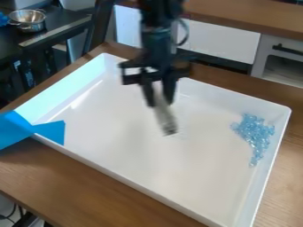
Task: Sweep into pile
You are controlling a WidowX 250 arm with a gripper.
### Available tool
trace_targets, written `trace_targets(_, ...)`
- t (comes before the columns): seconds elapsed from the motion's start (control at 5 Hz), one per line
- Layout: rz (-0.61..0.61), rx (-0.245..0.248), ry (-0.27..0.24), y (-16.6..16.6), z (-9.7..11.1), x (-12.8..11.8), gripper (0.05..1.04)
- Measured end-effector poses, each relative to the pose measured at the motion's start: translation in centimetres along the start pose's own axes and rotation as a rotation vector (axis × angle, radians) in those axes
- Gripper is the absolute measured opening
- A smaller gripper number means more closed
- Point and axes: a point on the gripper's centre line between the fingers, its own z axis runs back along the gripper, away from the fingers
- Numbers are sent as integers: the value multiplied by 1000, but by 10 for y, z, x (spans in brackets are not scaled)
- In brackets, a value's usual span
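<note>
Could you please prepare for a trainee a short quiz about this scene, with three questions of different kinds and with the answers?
1. Multiple choice. Where do the small, clear, light-blue beads lie in the large, white, rectangular tray?
A) At the left side, as pictured
B) Near the right side, as pictured
C) In the middle

2. True or false. The black two-finger pincer holds a pale, slim tool whose lower end is apart from the beads.

3. Fill in the missing word. The flat pieces at the left corner of the tray have the colour ____.

Key: 1. B; 2. True; 3. blue
</note>
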Motion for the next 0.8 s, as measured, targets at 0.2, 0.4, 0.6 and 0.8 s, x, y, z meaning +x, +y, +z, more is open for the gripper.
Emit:
trace_targets(0.2,-96,23,-47,46,-12,17,335)
trace_targets(0.4,-183,58,-58,73,-26,25,335)
trace_targets(0.6,-181,80,-90,92,-27,37,335)
trace_targets(0.8,-146,100,-103,106,-29,43,335)
